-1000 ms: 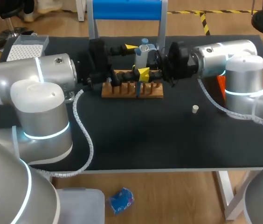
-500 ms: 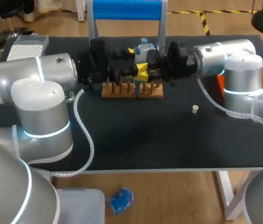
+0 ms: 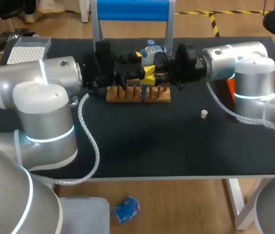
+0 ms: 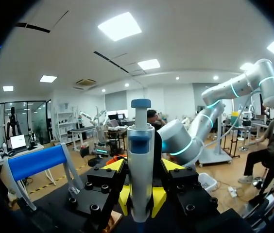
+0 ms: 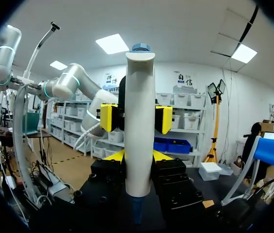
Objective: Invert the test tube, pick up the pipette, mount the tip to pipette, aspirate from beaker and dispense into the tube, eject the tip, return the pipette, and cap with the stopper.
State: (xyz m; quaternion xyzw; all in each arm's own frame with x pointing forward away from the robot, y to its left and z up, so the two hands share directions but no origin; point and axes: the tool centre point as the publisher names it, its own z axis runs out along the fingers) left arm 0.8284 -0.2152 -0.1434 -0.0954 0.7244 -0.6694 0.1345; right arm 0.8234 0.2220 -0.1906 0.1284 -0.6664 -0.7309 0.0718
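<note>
Pipette above wooden rack near table far edge | left gripper closing around it, right gripper clamps it | stopper lies apart, rightward

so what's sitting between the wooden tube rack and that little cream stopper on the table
Nothing: in the head view only bare black tabletop separates the brown wooden rack from the small cream stopper.

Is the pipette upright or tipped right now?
Upright: the white pipette with a blue plunger stands vertical in both wrist views, plunger on top.
</note>
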